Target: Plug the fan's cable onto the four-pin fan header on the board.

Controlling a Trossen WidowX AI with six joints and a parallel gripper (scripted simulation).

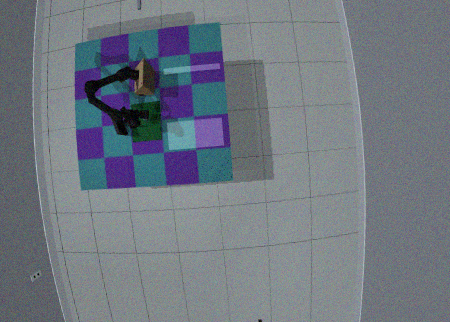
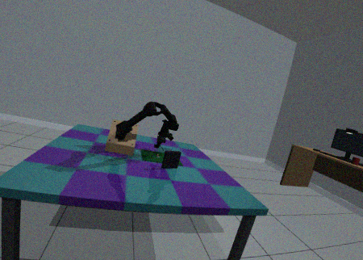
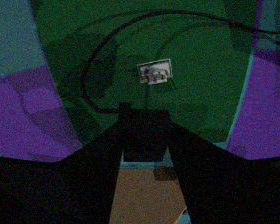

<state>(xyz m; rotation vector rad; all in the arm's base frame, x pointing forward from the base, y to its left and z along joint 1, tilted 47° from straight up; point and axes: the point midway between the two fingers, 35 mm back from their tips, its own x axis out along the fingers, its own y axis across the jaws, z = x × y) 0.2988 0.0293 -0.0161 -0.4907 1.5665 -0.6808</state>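
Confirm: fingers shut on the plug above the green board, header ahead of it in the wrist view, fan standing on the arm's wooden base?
Not quite. The exterior view shows the fan standing on the table beside the green board, not on the wooden base. The rest holds: plug gripped, header ahead.

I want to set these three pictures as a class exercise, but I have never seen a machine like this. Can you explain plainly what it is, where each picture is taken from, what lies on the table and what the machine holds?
It is one black jointed robot arm on a wooden base block, ending in a two-finger gripper. One picture looks straight down from above, one from the side of the room, and one from a camera on the arm's wrist, looking past the fingers. On the checkered table lies a green circuit board with a small pale fan header, and a dark fan stands beside the board. A thin cable curves over the board. The gripper is shut on the dark plug at the cable's end, poised above the board, near the header but not yet on it.
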